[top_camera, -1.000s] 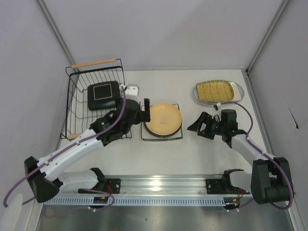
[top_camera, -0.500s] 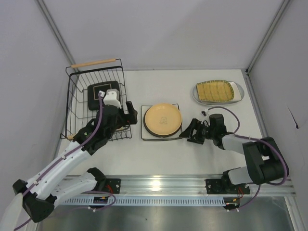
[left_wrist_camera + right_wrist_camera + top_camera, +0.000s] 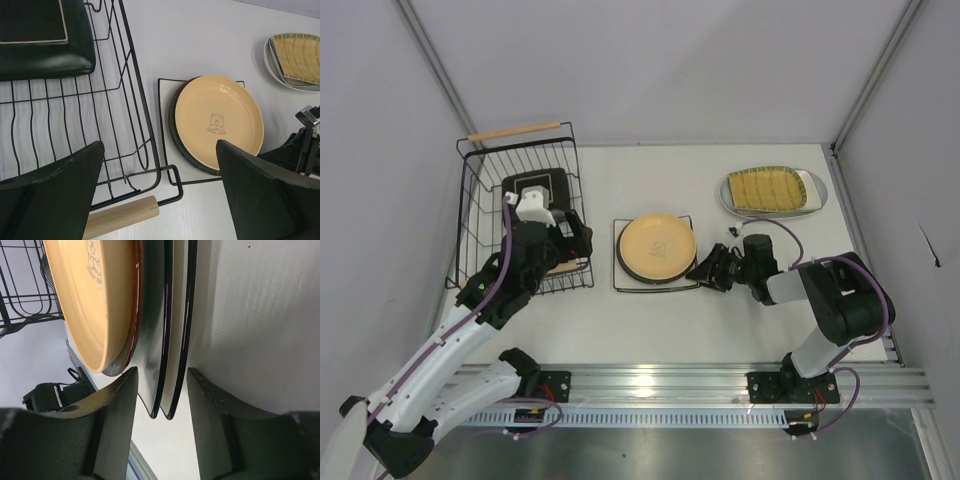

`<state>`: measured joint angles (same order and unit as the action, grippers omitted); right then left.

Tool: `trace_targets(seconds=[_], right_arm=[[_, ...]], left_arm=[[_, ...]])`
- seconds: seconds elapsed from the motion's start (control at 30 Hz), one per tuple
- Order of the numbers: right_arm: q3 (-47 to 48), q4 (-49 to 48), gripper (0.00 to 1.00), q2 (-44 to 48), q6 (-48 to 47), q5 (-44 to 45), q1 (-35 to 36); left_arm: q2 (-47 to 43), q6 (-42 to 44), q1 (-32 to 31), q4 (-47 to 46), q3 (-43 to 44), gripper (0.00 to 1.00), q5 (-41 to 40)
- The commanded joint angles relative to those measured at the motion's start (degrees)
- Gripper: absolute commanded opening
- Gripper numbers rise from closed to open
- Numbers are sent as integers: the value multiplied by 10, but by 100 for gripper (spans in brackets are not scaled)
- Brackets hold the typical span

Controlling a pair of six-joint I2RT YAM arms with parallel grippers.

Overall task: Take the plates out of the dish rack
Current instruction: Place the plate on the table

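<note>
The black wire dish rack (image 3: 480, 215) stands at the left with a black-rimmed teal square plate (image 3: 535, 190) lying in it. My left gripper (image 3: 572, 243) hovers open over the rack's near right corner, above its wooden handle (image 3: 122, 217), holding nothing. In the middle, a tan round plate (image 3: 658, 247) rests on a dark teal plate (image 3: 175, 130), on two white square plates (image 3: 155, 315). My right gripper (image 3: 698, 270) is low at this stack's near right corner. In the right wrist view its jaws (image 3: 162, 370) straddle the square plates' corner with a gap on each side.
A mustard ribbed plate (image 3: 767, 188) lies on a grey round plate (image 3: 815, 190) at the back right. The cell's walls close in on the left, back and right. The arms' rail (image 3: 660, 385) runs along the near edge.
My right gripper has slid left to the stack's corner, and its jaws have narrowed around the square plates. The left arm has swung left from the stack to the rack's corner.
</note>
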<state>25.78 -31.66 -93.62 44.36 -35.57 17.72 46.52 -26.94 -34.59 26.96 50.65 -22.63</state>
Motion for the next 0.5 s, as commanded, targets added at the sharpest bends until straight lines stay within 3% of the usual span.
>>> trace_targets(seconds=[0.0, 0.33, 0.47], right_arm=[[8, 5, 48, -9, -4, 33, 5], [9, -10, 22, -24, 20, 37, -10], [7, 2, 17, -9, 18, 37, -29]], left_arm=[[-16, 4, 9, 2, 9, 99, 4], [-16, 6, 19, 9, 15, 99, 10], [-19, 7, 19, 13, 15, 99, 11]])
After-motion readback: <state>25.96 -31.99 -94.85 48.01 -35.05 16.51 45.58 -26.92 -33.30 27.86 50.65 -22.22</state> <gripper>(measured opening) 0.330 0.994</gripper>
